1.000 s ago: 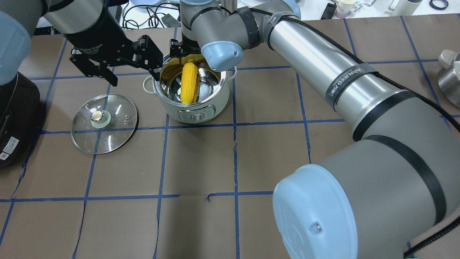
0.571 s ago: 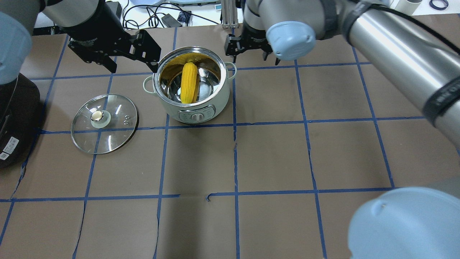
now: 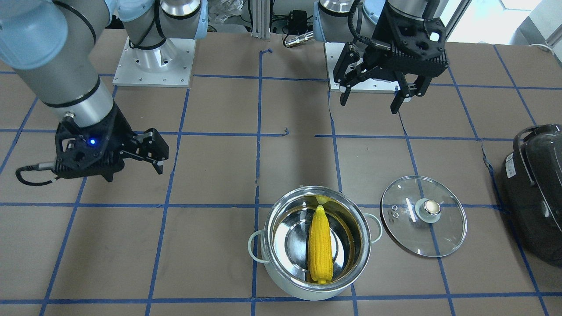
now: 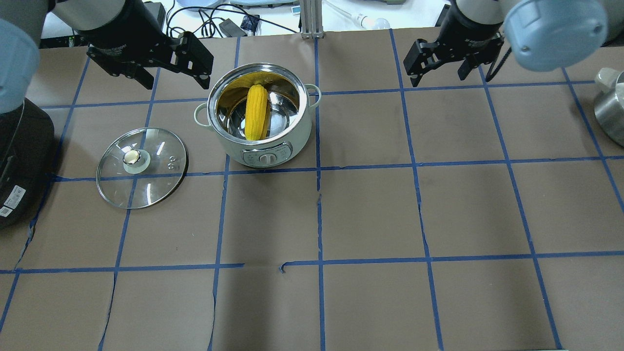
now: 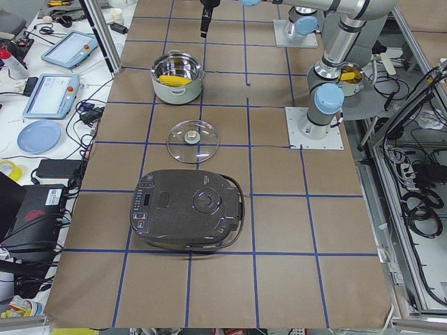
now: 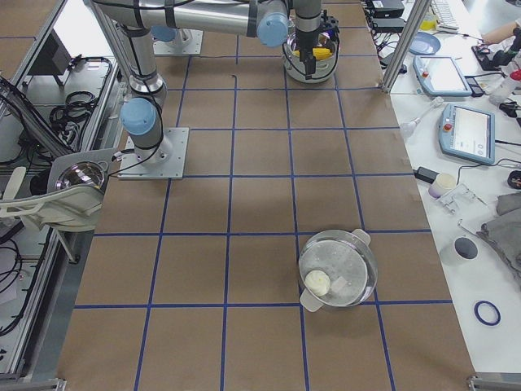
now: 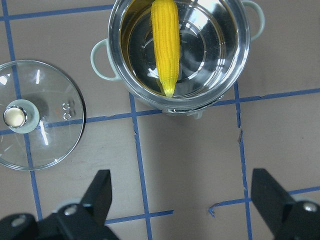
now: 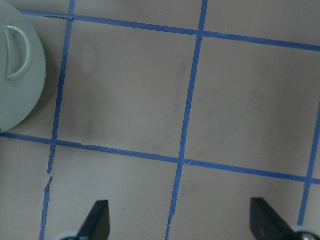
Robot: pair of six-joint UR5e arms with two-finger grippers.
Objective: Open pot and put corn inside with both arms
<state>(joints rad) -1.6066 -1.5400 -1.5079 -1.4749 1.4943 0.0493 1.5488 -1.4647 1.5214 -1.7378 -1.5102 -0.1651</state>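
Note:
The steel pot point(image 4: 273, 141) stands open, left of centre at the table's far side. The yellow corn point(image 4: 256, 113) lies inside it, leaning on the wall; it also shows in the front view point(image 3: 320, 245) and the left wrist view point(image 7: 165, 45). The glass lid point(image 4: 141, 167) lies flat on the table beside the pot, knob up. My left gripper point(image 4: 175, 72) hovers open and empty behind the pot's left side. My right gripper point(image 4: 437, 73) is open and empty, well off to the pot's right. Both wrist views show wide-open fingers point(image 7: 100, 192) point(image 8: 97, 217).
A large dark appliance point(image 4: 19, 156) sits at the left table edge, close to the lid. A second steel pot point(image 4: 609, 109) stands at the right edge. A pale-green rounded part with a loop handle point(image 8: 17, 75) shows at the right wrist view's left edge.
My right arm has swung from above the pot away to the right, leaving the corn in the pot. My left gripper has drawn back slightly from the pot's rim.

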